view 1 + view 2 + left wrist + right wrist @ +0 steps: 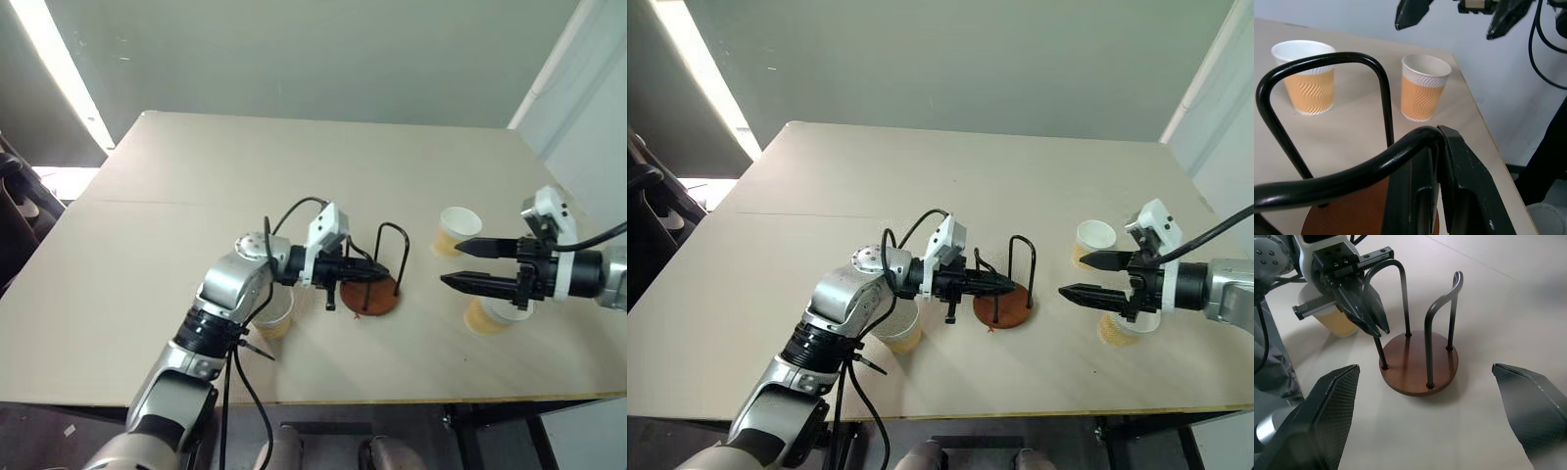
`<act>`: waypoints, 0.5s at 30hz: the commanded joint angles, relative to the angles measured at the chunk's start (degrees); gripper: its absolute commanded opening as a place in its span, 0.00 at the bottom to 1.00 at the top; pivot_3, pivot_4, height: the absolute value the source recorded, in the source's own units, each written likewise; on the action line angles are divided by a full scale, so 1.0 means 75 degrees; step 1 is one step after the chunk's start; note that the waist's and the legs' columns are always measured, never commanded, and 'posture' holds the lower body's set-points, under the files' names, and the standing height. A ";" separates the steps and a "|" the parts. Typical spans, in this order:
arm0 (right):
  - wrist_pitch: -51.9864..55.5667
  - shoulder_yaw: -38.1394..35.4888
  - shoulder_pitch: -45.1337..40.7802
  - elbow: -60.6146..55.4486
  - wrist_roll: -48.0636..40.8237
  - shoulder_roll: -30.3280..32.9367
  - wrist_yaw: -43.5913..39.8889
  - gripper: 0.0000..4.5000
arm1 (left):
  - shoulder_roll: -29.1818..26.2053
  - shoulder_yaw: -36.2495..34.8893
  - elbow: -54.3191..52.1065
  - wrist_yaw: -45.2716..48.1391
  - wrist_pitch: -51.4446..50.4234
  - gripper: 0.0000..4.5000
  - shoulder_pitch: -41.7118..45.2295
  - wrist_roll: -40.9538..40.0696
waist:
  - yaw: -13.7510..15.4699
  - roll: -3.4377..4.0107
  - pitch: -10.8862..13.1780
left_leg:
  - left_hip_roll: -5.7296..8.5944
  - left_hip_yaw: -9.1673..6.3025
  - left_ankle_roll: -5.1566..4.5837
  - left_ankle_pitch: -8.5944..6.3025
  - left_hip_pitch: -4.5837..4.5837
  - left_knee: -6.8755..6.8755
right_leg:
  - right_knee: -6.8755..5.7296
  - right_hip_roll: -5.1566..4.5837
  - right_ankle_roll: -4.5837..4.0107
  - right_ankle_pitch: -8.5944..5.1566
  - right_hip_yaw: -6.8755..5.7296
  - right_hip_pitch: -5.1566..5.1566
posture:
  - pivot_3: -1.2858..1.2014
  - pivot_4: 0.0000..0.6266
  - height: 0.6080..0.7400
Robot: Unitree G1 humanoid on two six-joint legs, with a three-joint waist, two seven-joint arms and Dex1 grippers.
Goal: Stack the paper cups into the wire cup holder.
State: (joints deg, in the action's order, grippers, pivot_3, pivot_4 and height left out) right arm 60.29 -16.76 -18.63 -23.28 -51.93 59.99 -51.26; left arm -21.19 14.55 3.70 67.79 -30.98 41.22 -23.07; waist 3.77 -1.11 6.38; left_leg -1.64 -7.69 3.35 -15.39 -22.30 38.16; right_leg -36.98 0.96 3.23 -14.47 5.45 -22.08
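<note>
At the centre of the left eye view, the left claw (364,270) is clamped on one black wire arch of the wire cup holder (370,291), whose reddish-brown disc rests on the pale surface (294,176). Just left of it, under that arm, stands one paper cup (273,313). Right of centre, the right claw (453,263) hovers empty with its fingers spread wide, between a second cup (458,230) and a third cup (487,315) just beside it.

Wire cup holder (369,287) frame-center on worktop (294,176), one paper cup (275,313) just left, two cups (458,230) (487,316) at right.
</note>
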 commanded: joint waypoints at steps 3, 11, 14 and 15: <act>-0.0079 -0.0513 0.0005 -0.0334 -0.0140 0.0095 0.0134 1.00 | 0.0266 0.0143 -0.0325 -0.0013 0.0236 0.01 -0.0105 -0.0028 | -0.0010 0.0000 0.0000 | 0.0009 0.0024 -0.0012 -0.0002 0.0007 0.0002 | 0.0002 0.0003 0.0025 0.0004 0.0055 -0.0001 | 0.52 0.24 1.00; -0.0035 -0.0443 -0.0061 -0.0476 -0.0291 0.0001 0.0347 1.00 | 0.0175 0.0219 -0.0314 0.0003 0.0139 0.01 -0.0141 -0.0027 | -0.0032 0.0000 0.0000 | 0.0093 0.0032 -0.0070 -0.0027 0.0012 0.0017 | 0.0005 -0.0029 0.0111 -0.0015 0.0143 -0.0014 | 0.52 0.24 1.00; -0.0067 -0.0347 -0.0156 -0.0450 -0.0303 -0.0032 0.0389 1.00 | 0.0079 0.0254 -0.0353 0.0044 0.0005 0.07 -0.0140 -0.0054 | -0.0030 0.0000 0.0000 | 0.0107 0.0032 -0.0090 -0.0039 0.0011 0.0021 | 0.0008 -0.0045 0.0125 -0.0023 0.0150 -0.0014 | 0.52 0.24 1.00; -0.0075 -0.0313 -0.0188 -0.0445 -0.0310 -0.0048 0.0397 1.00 | 0.0060 0.0252 -0.0373 0.0036 -0.0024 0.14 -0.0139 -0.0065 | -0.0030 0.0000 0.0000 | 0.0109 0.0032 -0.0093 -0.0040 0.0011 0.0021 | 0.0009 -0.0047 0.0127 -0.0024 0.0150 -0.0014 | 0.52 0.24 1.00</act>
State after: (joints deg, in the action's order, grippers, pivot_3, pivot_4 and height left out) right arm 60.39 -17.71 -18.88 -25.74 -53.29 59.58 -48.69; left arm -20.82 16.57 3.65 67.52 -30.79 39.80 -22.85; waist 3.54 -1.11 6.38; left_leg -0.82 -7.45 2.63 -15.71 -22.21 38.32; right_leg -36.91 0.60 4.19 -14.66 6.59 -22.18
